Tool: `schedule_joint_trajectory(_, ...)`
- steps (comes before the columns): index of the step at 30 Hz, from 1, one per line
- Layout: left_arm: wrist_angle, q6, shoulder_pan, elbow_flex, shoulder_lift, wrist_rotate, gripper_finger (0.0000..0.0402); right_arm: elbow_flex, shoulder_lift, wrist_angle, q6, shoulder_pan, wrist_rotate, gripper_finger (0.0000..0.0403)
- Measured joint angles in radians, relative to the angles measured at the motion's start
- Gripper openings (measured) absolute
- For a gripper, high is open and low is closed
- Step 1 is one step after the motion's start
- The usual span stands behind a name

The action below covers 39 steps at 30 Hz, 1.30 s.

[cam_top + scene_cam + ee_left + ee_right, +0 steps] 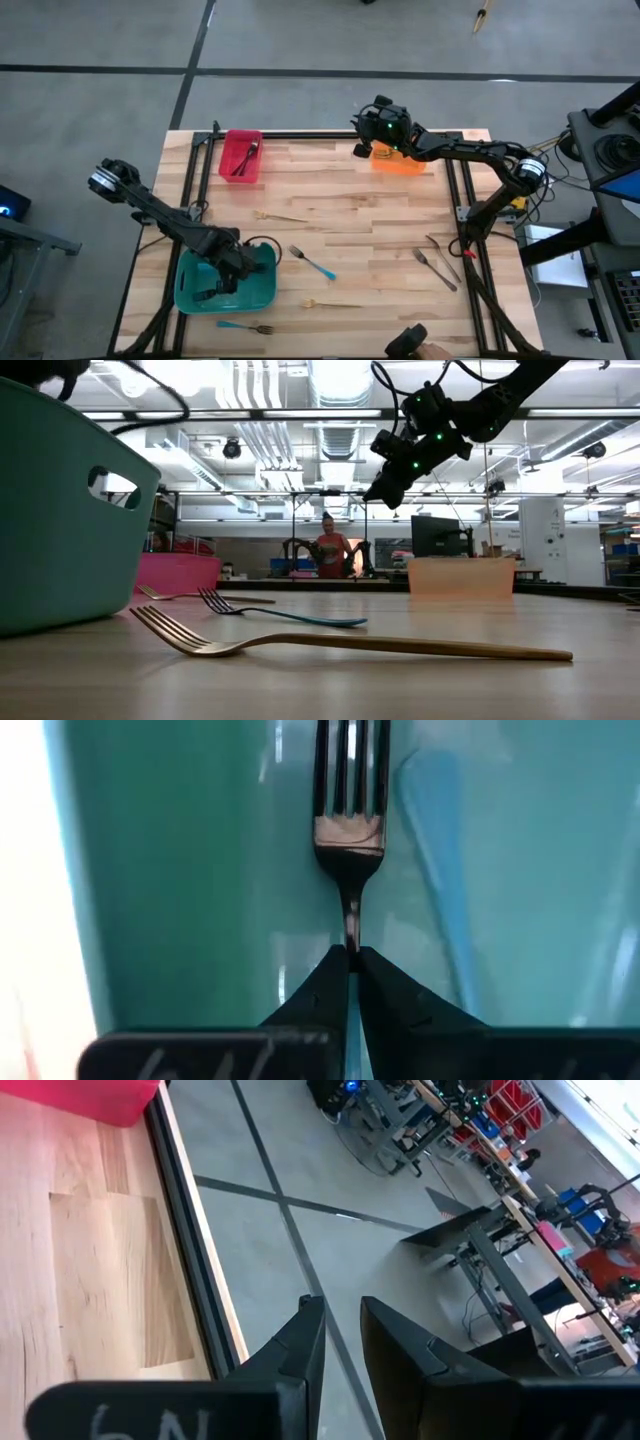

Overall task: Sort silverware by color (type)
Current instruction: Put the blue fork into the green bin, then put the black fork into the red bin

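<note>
Currently we list the table's stock by clock face from its centre in the high view. Left gripper [228, 272], at 7 o'clock inside the teal bin [262, 296]: fingers pinched tight on the thin neck of a dark fork [349, 830], tines pointing away over the bin floor, as the left wrist view shows. Whether that fork's handle is blue we cannot tell. Right gripper [362, 140], at 1 o'clock, raised beside the orange bin [404, 165]: fingers a narrow gap apart with nothing between them, looking out past the table edge. Red bin [240, 157], at 11 o'clock: holds at least one dark piece. Loose stock on the wood: one gold fork [280, 217] at 10 o'clock, one gold fork [333, 304] at 6 o'clock, one blue-handled fork [312, 263] just below centre, one blue-handled fork [246, 327] at 7 o'clock beside the teal bin, and two silver-grey forks [440, 264] at 4 o'clock. We judge the step in hand to be delivery into the teal bin; the next move calls for the left fingers to part and drop the fork, then lift clear of the rim. We judge the free right arm best placed for the silver-grey pair, each needing a low pinch on a flat handle.
</note>
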Motion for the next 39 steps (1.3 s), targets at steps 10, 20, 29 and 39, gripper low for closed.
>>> schedule_joint_trajectory(10,0.01,-0.008,-0.001,-0.058,-0.013,0.0,0.0018,0.0,-0.001,0.0,0.0,0.0,0.0,0.0058)
schedule_joint_trajectory(20,-0.124,0.021,0.0,0.047,-0.014,0.0,0.0062,0.0,-0.001,-0.002,0.061,0.001,0.0,0.0057)
schedule_joint_trajectory(29,-0.408,0.057,0.005,0.283,-0.079,-0.241,0.0045,0.012,-0.039,-0.208,0.293,0.017,-0.11,0.0057)
schedule_joint_trajectory(39,-0.345,0.33,0.158,0.391,-0.238,-0.511,0.0006,0.139,-0.053,-0.689,0.498,0.064,-0.275,0.0057)
